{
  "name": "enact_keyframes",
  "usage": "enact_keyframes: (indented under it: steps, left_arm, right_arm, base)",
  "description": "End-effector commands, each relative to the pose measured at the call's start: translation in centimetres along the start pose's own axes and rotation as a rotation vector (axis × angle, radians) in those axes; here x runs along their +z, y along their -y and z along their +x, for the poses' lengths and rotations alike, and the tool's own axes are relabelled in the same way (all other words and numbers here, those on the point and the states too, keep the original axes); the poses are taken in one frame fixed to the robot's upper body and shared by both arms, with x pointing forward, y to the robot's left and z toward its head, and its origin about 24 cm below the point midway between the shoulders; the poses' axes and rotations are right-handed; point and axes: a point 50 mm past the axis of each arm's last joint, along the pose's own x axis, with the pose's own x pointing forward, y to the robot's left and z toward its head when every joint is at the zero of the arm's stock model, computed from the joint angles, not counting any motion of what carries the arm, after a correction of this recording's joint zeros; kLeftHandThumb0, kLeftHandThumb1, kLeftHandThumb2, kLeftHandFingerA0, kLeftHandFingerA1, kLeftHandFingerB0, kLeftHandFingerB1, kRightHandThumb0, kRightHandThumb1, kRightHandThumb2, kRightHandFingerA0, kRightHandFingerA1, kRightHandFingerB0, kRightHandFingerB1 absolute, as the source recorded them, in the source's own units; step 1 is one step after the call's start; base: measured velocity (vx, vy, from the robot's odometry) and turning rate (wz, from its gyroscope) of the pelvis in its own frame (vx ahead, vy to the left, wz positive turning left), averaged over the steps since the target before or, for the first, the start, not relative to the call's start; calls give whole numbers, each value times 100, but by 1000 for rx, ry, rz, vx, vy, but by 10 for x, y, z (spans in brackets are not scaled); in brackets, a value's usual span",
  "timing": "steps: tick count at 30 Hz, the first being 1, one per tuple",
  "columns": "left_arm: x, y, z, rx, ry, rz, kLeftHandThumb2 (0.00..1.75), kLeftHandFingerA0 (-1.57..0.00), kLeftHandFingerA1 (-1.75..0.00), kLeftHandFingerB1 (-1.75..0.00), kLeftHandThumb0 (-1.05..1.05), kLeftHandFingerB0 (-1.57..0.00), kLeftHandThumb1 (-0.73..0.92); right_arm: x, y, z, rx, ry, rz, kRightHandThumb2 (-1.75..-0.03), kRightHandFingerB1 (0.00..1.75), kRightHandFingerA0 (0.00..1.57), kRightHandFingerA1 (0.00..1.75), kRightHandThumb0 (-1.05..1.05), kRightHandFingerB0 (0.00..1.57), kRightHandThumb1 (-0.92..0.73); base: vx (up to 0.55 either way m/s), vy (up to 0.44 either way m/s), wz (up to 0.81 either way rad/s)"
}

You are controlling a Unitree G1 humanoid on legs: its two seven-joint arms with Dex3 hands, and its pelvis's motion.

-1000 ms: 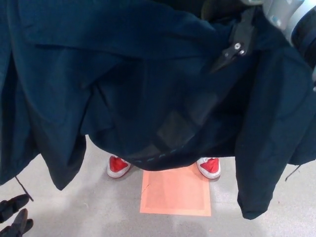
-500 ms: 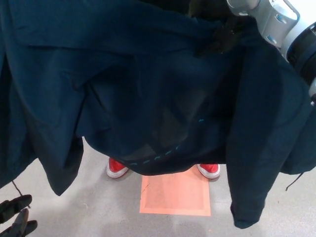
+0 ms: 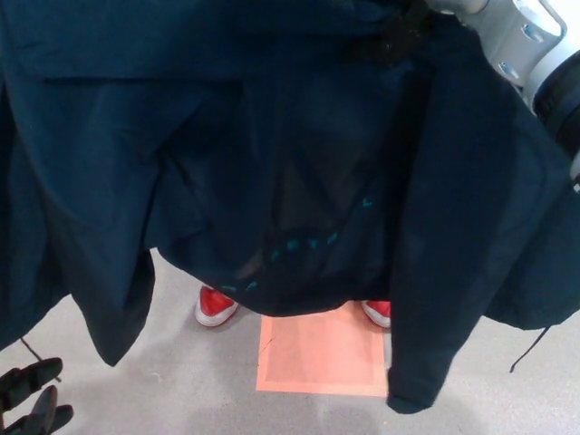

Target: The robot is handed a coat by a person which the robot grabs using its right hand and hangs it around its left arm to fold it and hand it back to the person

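Concrete floor (image 3: pixel 163 381), pale grey and smooth, shows only along the bottom. A flat salmon-orange square mat (image 3: pixel 317 358) lies on it. Just behind the mat stand a person's red shoes with white soles (image 3: pixel 216 305); the second shoe is half hidden by hanging cloth. Nothing more of the room can be seen, because a dark navy cloth coat (image 3: pixel 227 154) hangs across nearly everything in front of me. A dashed line of teal stitching (image 3: pixel 299 243) runs near its lower hem.

The coat hangs in the air from the top right. There the robot's black right hand (image 3: pixel 388 43) is sunk into the fabric and clamped on it, below the silver-grey right arm (image 3: pixel 521 41). At the bottom left corner the black left hand (image 3: pixel 32 399) is low and well clear of the coat, with its fingers spread and nothing in them.

The mat sits where it did half a second ago, so the camera has not shifted. The right hand and arm have gone up toward the top edge. The long hanging panel (image 3: pixel 412 362) has swung leftward, so it now covers more of the far shoe. The teal stitching sits higher, and the left hand has barely moved.
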Motion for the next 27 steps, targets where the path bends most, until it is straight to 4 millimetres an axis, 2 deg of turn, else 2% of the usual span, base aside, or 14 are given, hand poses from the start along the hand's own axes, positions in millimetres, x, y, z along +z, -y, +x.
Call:
enact_keyframes:
  steps: [1,3,4,9,10,11,15,16,17,18,21,24,26,27]
  left_arm:
    - [1,-4,-5,16,51,-26,65,-36,-40,-34,-67,-25,85]
    - [2,-4,-5,9,58,-30,91,-29,-48,-43,-71,-20,71]
    - [2,-4,-5,-3,58,-8,92,-26,-47,-42,-71,-17,72]
    - [9,-8,-3,1,46,23,92,-25,-45,-42,-73,-18,72]
    - [10,-9,-3,3,46,26,94,-26,-47,-41,-71,-14,71]
    - [9,-9,-3,4,45,27,94,-28,-48,-41,-70,-14,71]
    - [5,-7,-5,-6,56,8,94,-29,-49,-42,-68,-13,72]
    - [5,-7,-5,-9,57,6,64,-36,-40,-31,-63,-18,87]
    - [4,-6,-6,-13,58,6,64,-36,-40,-31,-63,-18,87]
    - [3,-6,-6,-13,60,-5,91,-27,-48,-41,-68,-13,73]
    - [4,-5,-5,-12,66,-32,89,-28,-48,-42,-68,-15,71]
    - [6,-3,-4,-26,71,-36,90,-27,-48,-43,-68,-16,71]
    - [6,-3,-4,-45,70,-55,64,-31,-39,-33,-63,-21,84]
    - [6,-2,-4,-56,69,-68,64,-31,-39,-33,-63,-21,84]
  right_arm:
    - [9,90,-43,-1062,148,300,-65,105,102,129,-28,84,-84]
    - [15,108,-52,-1115,159,304,-66,114,103,141,-27,87,-82]
    - [17,116,-56,-1129,157,312,-65,88,114,108,-30,100,-83]
    - [23,139,-71,-1206,173,343,-68,128,100,149,-29,82,-82]
    - [24,147,-77,-1229,182,349,-64,97,116,97,-29,93,-83]
    - [25,149,-79,-1234,183,348,-64,96,118,90,-29,94,-83]
    - [27,156,-84,-1246,188,334,-64,96,121,95,-30,97,-81]
    - [28,157,-85,-1243,188,336,-64,92,120,101,-30,100,-83]
    - [28,158,-85,-1239,188,340,-64,92,120,101,-30,100,-83]
    - [31,162,-87,-1238,195,323,-64,86,122,91,-31,100,-81]
    - [34,169,-93,-1245,197,297,-64,83,123,82,-32,99,-80]
    - [39,177,-99,-1266,202,295,-63,83,121,90,-30,100,-78]
    - [42,181,-102,-1283,212,293,-64,105,110,134,-29,99,-79]
    - [44,182,-103,-1289,215,290,-64,105,110,134,-29,99,-79]
  base:
    - [0,0,0]
    - [0,0,0]
    - [0,0,0]
    - [0,0,0]
    - [0,0,0]
    - [0,0,0]
    - [0,0,0]
    - [0,0,0]
    - [0,0,0]
    - [0,0,0]
    - [0,0,0]
    - [0,0,0]
    - [0,0,0]
    - [0,0,0]
